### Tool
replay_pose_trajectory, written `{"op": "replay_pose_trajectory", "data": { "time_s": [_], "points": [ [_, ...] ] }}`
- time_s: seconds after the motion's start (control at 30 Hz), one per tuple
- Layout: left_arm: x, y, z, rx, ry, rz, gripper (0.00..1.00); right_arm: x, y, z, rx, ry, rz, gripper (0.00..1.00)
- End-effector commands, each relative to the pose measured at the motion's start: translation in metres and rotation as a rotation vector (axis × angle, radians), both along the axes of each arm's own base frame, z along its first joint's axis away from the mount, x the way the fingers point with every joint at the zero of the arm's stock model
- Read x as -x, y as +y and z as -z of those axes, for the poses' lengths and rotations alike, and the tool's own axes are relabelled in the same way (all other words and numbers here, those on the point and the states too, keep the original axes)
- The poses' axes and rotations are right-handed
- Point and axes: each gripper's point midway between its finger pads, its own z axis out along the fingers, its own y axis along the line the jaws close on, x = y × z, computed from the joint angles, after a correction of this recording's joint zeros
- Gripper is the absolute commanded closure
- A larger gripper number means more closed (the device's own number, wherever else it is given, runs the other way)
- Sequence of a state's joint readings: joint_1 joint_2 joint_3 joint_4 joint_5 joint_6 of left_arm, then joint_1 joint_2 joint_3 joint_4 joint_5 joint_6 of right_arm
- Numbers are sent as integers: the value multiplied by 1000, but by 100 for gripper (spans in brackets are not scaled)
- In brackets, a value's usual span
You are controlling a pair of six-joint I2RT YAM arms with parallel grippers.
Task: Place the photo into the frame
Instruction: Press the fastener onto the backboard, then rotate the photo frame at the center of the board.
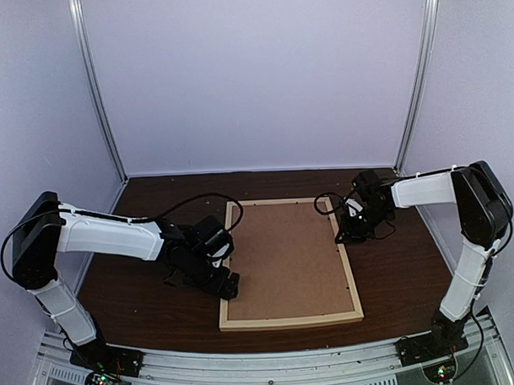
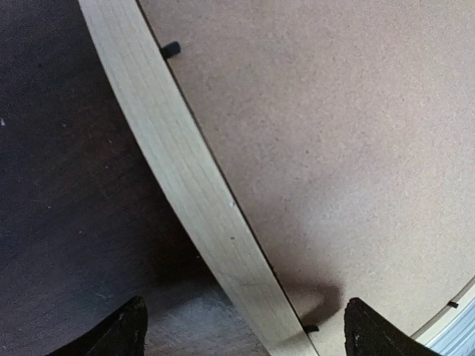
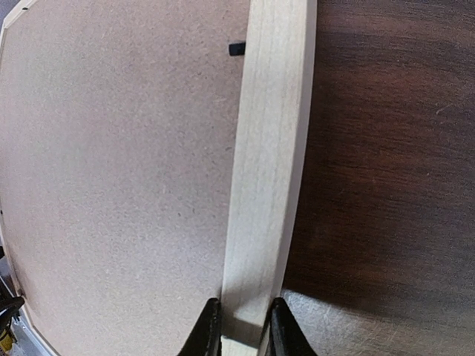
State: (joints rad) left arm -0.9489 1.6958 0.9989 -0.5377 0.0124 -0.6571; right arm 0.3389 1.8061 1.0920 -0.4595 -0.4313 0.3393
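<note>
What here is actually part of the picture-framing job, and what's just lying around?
Part of the job:
the frame, lying face down
brown backing board sitting inside it
left arm, jaws open astride one rail
right arm, jaws closed on the opposite rail
the photo: not in view

Just there:
dark table
white walls
No loose clutter shows.

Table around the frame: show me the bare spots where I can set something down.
Free: the table strip between the far rail of the frame and the back wall, and the patch between its right rail and the right arm. Crowded: left of the frame, where the open left gripper straddles the rail, and the far right corner, where the right gripper clamps it.
</note>
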Motion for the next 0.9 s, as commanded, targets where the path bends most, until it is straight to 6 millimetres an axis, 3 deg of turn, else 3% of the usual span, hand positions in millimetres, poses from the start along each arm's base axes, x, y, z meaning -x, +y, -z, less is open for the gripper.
{"op": "replay_pose_trajectory", "data": {
  "time_s": [0.0,0.07,0.17,0.4,0.67,0.87],
  "points": [
    [-15,4,-25,2,-102,8,7,11,-11,-5,64,-1,-19,78],
    [-20,6,-30,7,-120,-2,7,11,-12,-14,67,-22,-19,62],
    [-28,8,-38,12,-145,-13,7,12,-12,-25,59,-38,-18,51],
    [-46,12,-53,31,-188,-36,7,35,-8,-25,40,-21,-22,42],
    [-73,25,-72,83,-219,-95,7,65,-3,-7,50,18,-43,43],
    [-91,39,-78,95,-229,-133,7,66,-3,8,66,41,-64,60]
  ]
}}
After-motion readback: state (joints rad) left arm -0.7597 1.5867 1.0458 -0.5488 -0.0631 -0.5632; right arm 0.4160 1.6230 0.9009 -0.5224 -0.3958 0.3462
